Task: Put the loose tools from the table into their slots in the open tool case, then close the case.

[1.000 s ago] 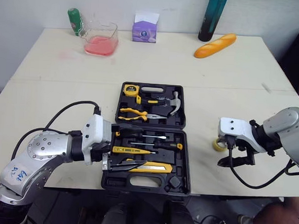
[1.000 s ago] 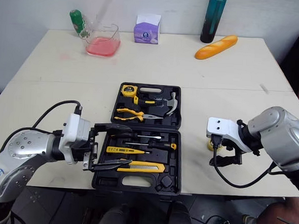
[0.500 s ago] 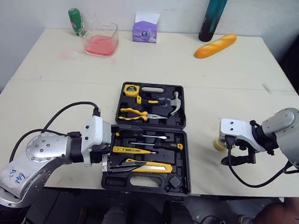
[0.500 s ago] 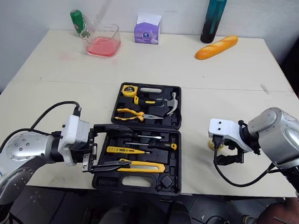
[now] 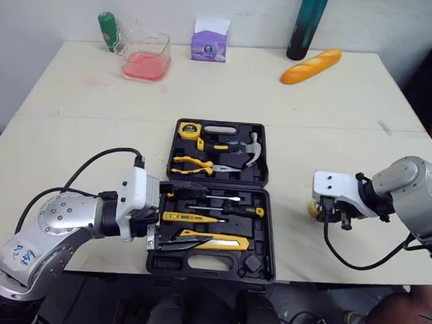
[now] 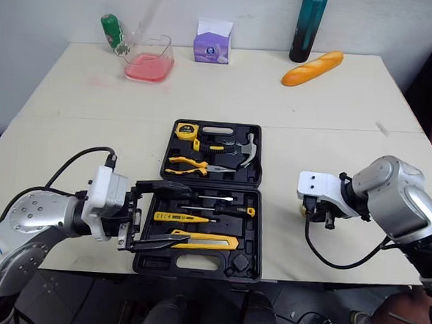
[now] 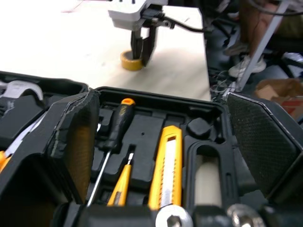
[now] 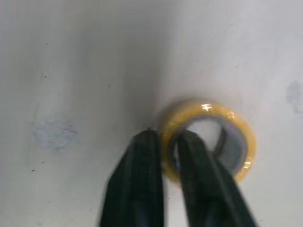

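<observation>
- Reaching in from the near left, the left arm lies low and nearly level along the table's front edge, its forearm pointing toward the robot's right; the left gripper [image 5: 196,214] sits over the left side of the tool case's near half, its two black fingers spread wide apart and holding nothing
- The tool case [image 5: 270,239] lies open and flat at the near middle of the table [image 5: 71,124]; between the spread fingers, the near half holds a yellow utility knife [image 5: 222,242], a yellow tester pen [image 5: 190,218] and a black-handled screwdriver [image 5: 235,209], each lying in its moulded slot
- The far half of the case holds the pliers [image 5: 194,161], a hammer [image 5: 252,148] and a tape measure [image 5: 189,129]
- To the right of the case, well apart from it, a yellow tape roll [image 5: 314,208] lies flat on the bare tabletop; it is outside the case
- The right arm comes in from the far right with its elbow out and its forearm pointing left, the wrist bent so that the right gripper [image 8: 168,137] points down at the roll; one of its fingers [image 8: 142,161] stands outside the ring and the other inside it, pinched together on the ring's wall
- Along the far edge stand a green bottle [image 5: 108,30], a clear container [image 5: 145,58] with pink contents, a purple tissue box [image 5: 208,42], a bread loaf [image 5: 310,66] and a dark bottle [image 5: 307,24]
</observation>
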{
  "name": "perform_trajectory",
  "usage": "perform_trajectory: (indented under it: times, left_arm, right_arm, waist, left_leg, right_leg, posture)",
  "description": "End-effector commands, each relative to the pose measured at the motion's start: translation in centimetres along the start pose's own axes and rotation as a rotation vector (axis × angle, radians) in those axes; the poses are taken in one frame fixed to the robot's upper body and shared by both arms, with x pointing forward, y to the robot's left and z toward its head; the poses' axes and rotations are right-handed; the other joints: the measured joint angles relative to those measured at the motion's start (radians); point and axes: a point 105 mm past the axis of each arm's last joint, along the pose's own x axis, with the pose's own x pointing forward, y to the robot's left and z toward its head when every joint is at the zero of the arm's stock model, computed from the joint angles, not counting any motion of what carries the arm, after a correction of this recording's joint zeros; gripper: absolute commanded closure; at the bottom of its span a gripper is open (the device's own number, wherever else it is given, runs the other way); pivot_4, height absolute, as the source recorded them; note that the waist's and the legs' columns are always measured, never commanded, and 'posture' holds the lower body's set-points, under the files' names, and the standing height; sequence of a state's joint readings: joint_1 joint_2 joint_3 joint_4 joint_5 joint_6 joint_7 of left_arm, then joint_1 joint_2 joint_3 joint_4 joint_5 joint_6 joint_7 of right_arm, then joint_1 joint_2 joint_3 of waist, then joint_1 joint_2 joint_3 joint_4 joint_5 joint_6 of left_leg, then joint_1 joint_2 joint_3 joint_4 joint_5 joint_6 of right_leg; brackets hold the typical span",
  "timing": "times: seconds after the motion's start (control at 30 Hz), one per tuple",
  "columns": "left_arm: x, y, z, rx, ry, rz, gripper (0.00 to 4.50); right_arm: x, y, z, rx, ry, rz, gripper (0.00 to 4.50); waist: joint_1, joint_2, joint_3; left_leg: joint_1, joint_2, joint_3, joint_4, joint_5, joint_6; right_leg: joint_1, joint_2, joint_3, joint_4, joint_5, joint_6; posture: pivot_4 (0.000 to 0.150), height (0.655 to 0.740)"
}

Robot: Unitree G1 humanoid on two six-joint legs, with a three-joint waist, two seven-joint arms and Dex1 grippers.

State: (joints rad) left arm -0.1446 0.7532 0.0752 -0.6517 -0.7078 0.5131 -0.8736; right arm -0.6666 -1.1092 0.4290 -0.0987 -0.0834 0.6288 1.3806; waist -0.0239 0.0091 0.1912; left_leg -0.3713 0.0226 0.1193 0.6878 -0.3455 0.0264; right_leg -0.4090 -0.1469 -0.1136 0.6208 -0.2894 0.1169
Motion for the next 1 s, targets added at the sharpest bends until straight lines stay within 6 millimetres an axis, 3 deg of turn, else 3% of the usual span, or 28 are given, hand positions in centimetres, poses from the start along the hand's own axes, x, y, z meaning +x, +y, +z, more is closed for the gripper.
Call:
perform_trajectory:
  times: [0.03,0.23,0.37,0.57,0.67,1.0]
  left_arm:
    - [-0.3,0.3,1.2,0.021,-0.071,0.024,0.00]
    - [-0.7,0.4,0.9,0.021,-0.048,0.012,0.00]
    - [-1.0,0.8,0.6,0.048,-0.023,0.006,0.00]
    - [-1.4,0.0,-0.8,0.052,0.022,-0.022,0.00]
    - [-1.2,-0.5,-1.2,0.045,0.025,-0.022,0.00]
    - [-1.2,-1.2,-1.7,0.025,0.049,-0.028,0.00]
  right_arm:
    - [-0.3,-0.3,-0.4,-0.002,-0.014,-0.028,4.45]
    - [-1.5,-0.1,1.4,-0.051,-0.114,-0.018,4.45]
    - [-2.1,2.0,5.3,-0.182,-0.249,0.104,4.45]
    - [-2.6,6.2,9.1,-0.379,-0.378,0.303,4.45]
    - [-2.6,8.3,9.8,-0.476,-0.407,0.405,4.45]
    - [-1.6,11.2,11.0,-0.553,-0.436,0.573,4.45]
  waist:
    - [0.000,-0.001,-0.001]
    - [0.001,-0.003,-0.001]
    - [-0.003,-0.003,-0.001]
    - [-0.002,-0.003,-0.001]
    - [0.000,-0.004,-0.001]
    - [-0.001,-0.004,-0.001]
  left_leg:
    - [0.000,0.000,0.000,0.000,0.000,0.000]
    - [0.000,0.000,-0.001,0.002,0.000,0.000]
    - [0.000,0.001,-0.001,0.002,0.000,0.000]
    - [-0.001,0.002,-0.001,0.002,-0.001,0.000]
    - [-0.001,0.002,-0.001,0.002,-0.001,0.000]
    - [-0.001,0.002,-0.001,0.003,-0.001,0.000]
  right_leg:
    - [0.000,0.000,0.000,0.000,0.000,0.000]
    - [0.001,0.000,0.000,0.000,0.000,0.000]
    - [0.000,0.001,0.000,0.000,0.000,0.000]
    - [0.000,0.002,0.000,0.000,0.000,0.000]
    - [0.000,0.001,0.000,0.000,0.000,0.000]
    - [0.000,0.001,-0.001,0.000,0.000,-0.001]
  posture:
    - [0.150,0.7400]
    - [0.150,0.7400]
    - [0.150,0.7400]
    - [0.150,0.7400]
    - [0.150,0.7400]
    - [0.150,0.7400]
